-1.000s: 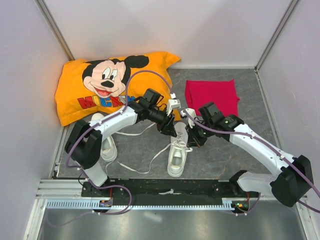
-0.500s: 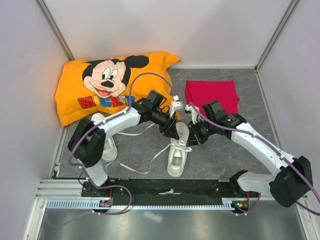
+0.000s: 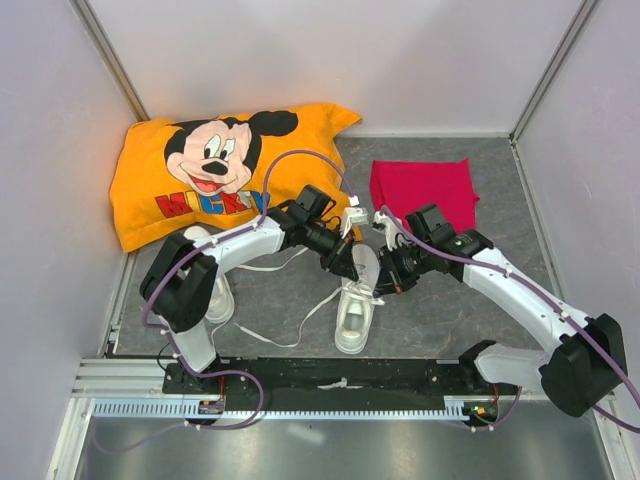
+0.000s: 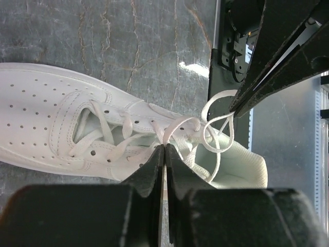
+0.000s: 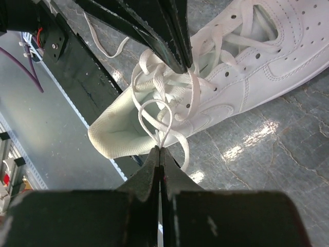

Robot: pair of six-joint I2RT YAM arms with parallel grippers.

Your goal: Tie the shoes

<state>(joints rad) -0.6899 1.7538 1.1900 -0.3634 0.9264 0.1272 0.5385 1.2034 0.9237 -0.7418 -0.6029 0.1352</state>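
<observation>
On the grey tabletop (image 3: 450,310) one white shoe (image 3: 354,312) lies between the arms, the left pincer (image 4: 163,148) closed on a lace strand (image 4: 177,125) over its tongue, the right pincer (image 5: 160,149) pinching a thin lace loop (image 5: 156,136) by its tongue, and the other shoe (image 3: 219,296) sits beside the left arm.

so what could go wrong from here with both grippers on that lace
1. The right gripper pinches only the tip of a thin loop; pulling could slip it out.
2. The left gripper pinches lace right at the shoe; pulling may drag the shoe, which nothing holds down.
</observation>
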